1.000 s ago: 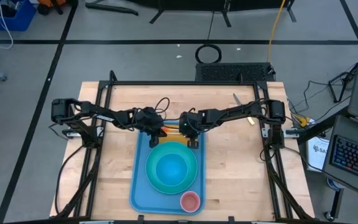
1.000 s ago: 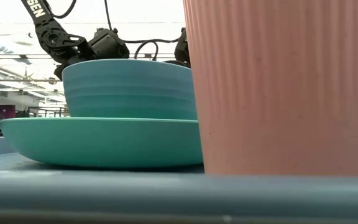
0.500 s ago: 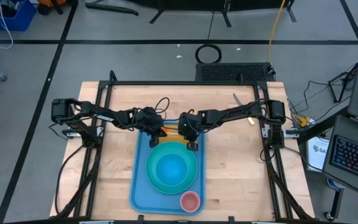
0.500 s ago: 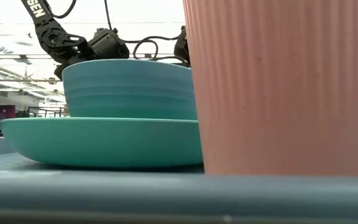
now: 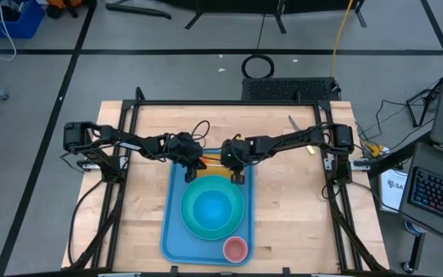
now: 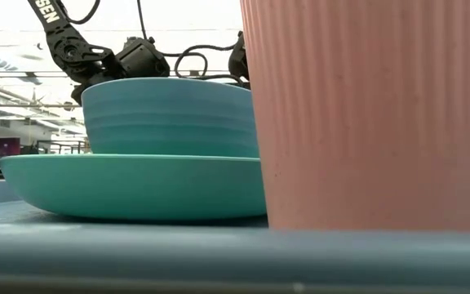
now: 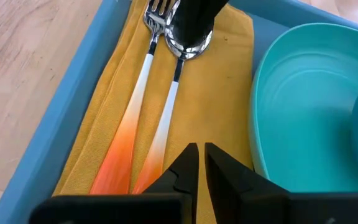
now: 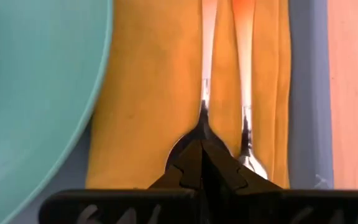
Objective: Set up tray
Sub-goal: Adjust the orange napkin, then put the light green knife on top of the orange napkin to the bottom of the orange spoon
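The light-blue tray [image 5: 171, 235] lies mid-table. An orange-yellow napkin [image 7: 229, 81] lies flat along its far end, with a fork [image 7: 143, 81] and a spoon [image 7: 169, 99] side by side on it. My left gripper [image 7: 201, 155] hovers over the napkin by the spoon's orange handle end, open by a narrow slit with nothing in it. My right gripper [image 8: 201, 146] is shut over the spoon's bowl. A turquoise plate [image 5: 191, 223] on the tray carries a blue bowl [image 5: 212, 208], with a pink cup [image 5: 235, 248] at the near right corner. My right gripper sets its shut fingertips [image 7: 194, 22] down on the spoon's bowl [image 8: 194, 138], where the neck widens into it. The fingers slant down from the table's right side, roughly along the spoon. The spoon lies flat on the napkin.
The plate's rim [image 7: 260, 124] comes close to the napkin's near side. The tray's raised wall [image 7: 61, 106] runs along the napkin's far edge. Bare wooden table [image 5: 137, 192] lies left and right of the tray. A small metal object [image 5: 293, 122] lies at the far right.
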### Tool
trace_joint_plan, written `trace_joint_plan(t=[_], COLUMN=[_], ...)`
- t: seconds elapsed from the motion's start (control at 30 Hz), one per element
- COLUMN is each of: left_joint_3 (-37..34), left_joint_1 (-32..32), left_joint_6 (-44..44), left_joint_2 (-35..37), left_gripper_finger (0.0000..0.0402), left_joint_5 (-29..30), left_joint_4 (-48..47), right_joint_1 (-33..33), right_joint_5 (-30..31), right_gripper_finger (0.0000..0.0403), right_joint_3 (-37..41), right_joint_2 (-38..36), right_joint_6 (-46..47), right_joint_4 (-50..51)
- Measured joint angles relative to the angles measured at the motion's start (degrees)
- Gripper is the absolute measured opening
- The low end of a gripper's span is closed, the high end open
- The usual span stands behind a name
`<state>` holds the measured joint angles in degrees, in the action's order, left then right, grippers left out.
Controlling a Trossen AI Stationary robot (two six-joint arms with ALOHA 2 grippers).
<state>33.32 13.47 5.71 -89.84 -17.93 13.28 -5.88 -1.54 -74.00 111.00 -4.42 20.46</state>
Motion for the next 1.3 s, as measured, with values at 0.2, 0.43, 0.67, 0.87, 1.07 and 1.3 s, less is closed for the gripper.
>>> trace_joint_plan(t=[0.2,0.43,0.67,0.87,1.07,1.3], left_joint_3=[0.0,0.0,0.0,0.0,0.0,0.0], left_joint_1=[0.0,0.0,0.0,0.0,0.0,0.0], left_joint_6=[0.0,0.1,0.1,0.6,0.6,0.6], left_joint_2=[0.0,0.0,0.0,0.0,0.0,0.0], left_gripper_finger=[0.0031,0.0031,0.0031,0.0031,0.0031,0.0031], left_joint_5=[0.0,0.0,0.0,0.0,0.0,0.1], left_joint_4=[0.0,0.1,0.2,0.2,0.2,0.3], right_joint_1=[0.0,0.0,-0.1,-0.1,-0.1,-0.2], right_joint_5=[-0.1,-3.2,-6.2,-5.9,-4.8,11.6], right_gripper_finger=[0.0000,0.0000,0.0000,0.0000,0.0000,0.0000], right_joint_3=[0.0,0.0,0.0,0.0,0.0,0.0], right_joint_2=[0.0,0.0,0.0,0.0,-0.9,-6.4], right_joint_6=[0.7,1.8,2.6,2.2,0.5,0.6], right_joint_4=[2.3,2.1,1.1,-0.2,-2.9,-0.4])
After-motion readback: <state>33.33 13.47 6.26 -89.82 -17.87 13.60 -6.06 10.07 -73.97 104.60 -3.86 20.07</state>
